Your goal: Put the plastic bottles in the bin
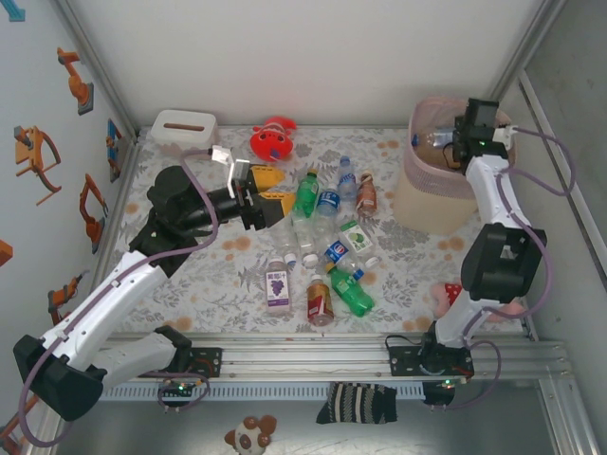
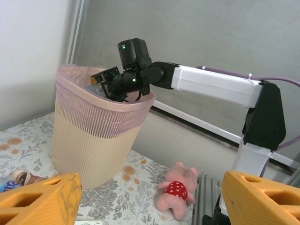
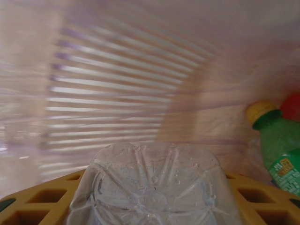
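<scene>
Clamped between the fingers of the right gripper (image 3: 150,201), 1 clear bottle (image 3: 150,180) hung inside the bin (image 3: 117,93) beside a green bottle (image 3: 279,145) already in it, while roughly 10 bottles (image 1: 320,299) lay on the worktop (image 1: 228,284) near the left gripper (image 1: 283,192), whose fingers stood apart and empty.

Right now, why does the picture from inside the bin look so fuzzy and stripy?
Right wrist view: the camera is so close that the wall of the bin blurs, and light glows through its slats as pale stripes. The clear bottle, right against the lens, looks soft too. Left wrist view: sharp and evenly lit. Top external view: bright, with only soft shadows.
</scene>
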Available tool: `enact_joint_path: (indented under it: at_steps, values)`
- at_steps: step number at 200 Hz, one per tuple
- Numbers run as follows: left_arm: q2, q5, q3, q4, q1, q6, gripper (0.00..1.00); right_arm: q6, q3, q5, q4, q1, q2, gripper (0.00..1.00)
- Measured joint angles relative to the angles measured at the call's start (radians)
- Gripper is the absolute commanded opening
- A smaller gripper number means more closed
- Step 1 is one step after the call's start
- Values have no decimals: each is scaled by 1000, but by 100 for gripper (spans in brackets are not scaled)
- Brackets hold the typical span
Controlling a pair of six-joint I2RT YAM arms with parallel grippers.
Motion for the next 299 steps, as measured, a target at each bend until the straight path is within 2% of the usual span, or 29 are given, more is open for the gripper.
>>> enact_joint_path:
  at_steps: [55, 73, 84, 139, 192, 219, 268, 299]
  values:
    - [-5, -8, -20, 0, 0, 0, 78, 51, 58, 47, -118, 3, 37, 80]
    - [-5, -11, -21, 0, 0, 0, 78, 64, 97, 62, -143, 3, 32, 93]
    - [-5, -13, -21, 0, 0, 0, 78, 58, 103, 69, -151, 3, 23, 97]
    - [-5, -50, -21, -16, 0, 1, 78, 60, 100, 94, -189, 5, -79, 97]
    - [40, -122, -1, -126, 0, 0, 75, -18, 77, 90, -167, 5, -225, 97]
    - [73, -230, 24, -231, -16, 0, 72, -104, 31, 44, -117, 5, -284, 95]
    - [145, -525, 72, -478, -127, -37, 68, -281, -60, -88, -29, 5, -383, 93]
    - [200, -670, 75, -626, -172, -140, 73, -355, -100, -116, -24, 5, -446, 93]
